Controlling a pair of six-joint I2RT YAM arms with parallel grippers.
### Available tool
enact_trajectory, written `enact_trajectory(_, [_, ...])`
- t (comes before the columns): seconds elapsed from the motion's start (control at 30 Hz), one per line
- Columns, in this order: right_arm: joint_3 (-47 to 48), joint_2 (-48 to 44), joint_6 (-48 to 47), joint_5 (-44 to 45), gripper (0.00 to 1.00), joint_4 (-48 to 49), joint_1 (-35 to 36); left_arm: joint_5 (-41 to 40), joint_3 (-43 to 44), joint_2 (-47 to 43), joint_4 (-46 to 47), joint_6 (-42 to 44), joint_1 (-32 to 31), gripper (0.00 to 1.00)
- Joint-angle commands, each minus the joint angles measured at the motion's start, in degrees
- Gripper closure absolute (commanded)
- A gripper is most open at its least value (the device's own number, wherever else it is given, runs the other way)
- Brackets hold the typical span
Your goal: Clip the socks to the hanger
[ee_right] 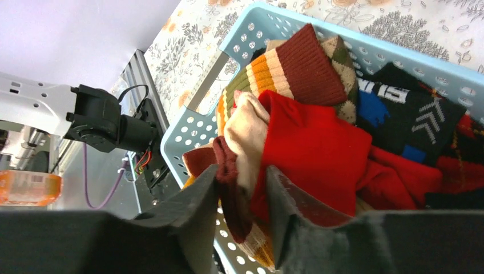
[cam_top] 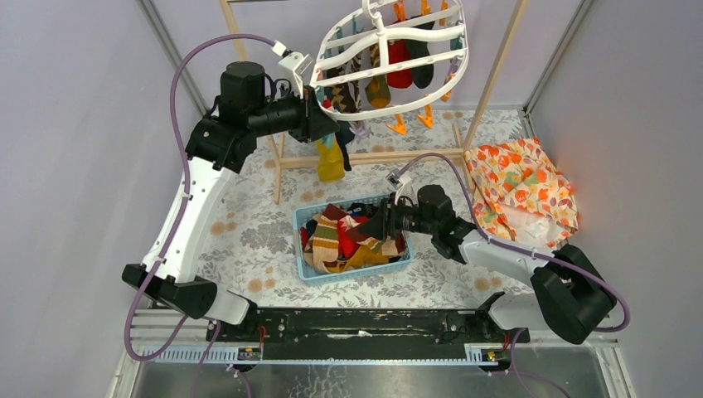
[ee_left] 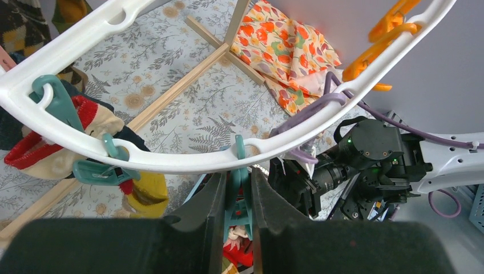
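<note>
The white hanger (cam_top: pixel 383 33) hangs from the wooden rail at the back, with several socks (cam_top: pixel 399 68) clipped under it. My left gripper (cam_top: pixel 325 124) is at its near-left rim (ee_left: pixel 171 162). In the left wrist view it (ee_left: pixel 237 178) is shut on a teal clip (ee_left: pixel 237 200) dangling from the rim. A yellow sock (ee_left: pixel 145 191) hangs on the neighbouring clip. My right gripper (cam_top: pixel 365 232) is down in the blue basket (cam_top: pixel 303 217) of loose socks (cam_top: pixel 344 240). In the right wrist view it (ee_right: pixel 241 169) is open around a bunch of red, cream and maroon sock fabric (ee_right: pixel 245 125).
The wooden rail frame (cam_top: pixel 373 157) stands behind the basket on a floral tablecloth. An orange floral cloth (cam_top: pixel 518 186) lies at the right. Orange clips (cam_top: pixel 398 126) dangle from the hanger's near rim. Grey walls close in on both sides.
</note>
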Motion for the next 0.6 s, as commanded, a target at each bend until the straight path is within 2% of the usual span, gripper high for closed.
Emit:
enact_trajectory(0.0, [0.28,-1.99,-0.24,2.06,0.52,6.64,-0.17,1.02,0.45,-0.28,-1.62,1.46,0.22,0.98])
enact_trajectory(0.27, [2.35,-5.16,-8.33,2.98,0.22,-3.43,-0.18,1.28,0.90,0.32,-1.62,1.16,0.26,0.98])
enact_trajectory(0.57, [1.46,-15.29,-15.43,10.61,0.17,-9.34,-0.18,1.30,1.16,0.17,-1.62,1.30,0.28,0.98])
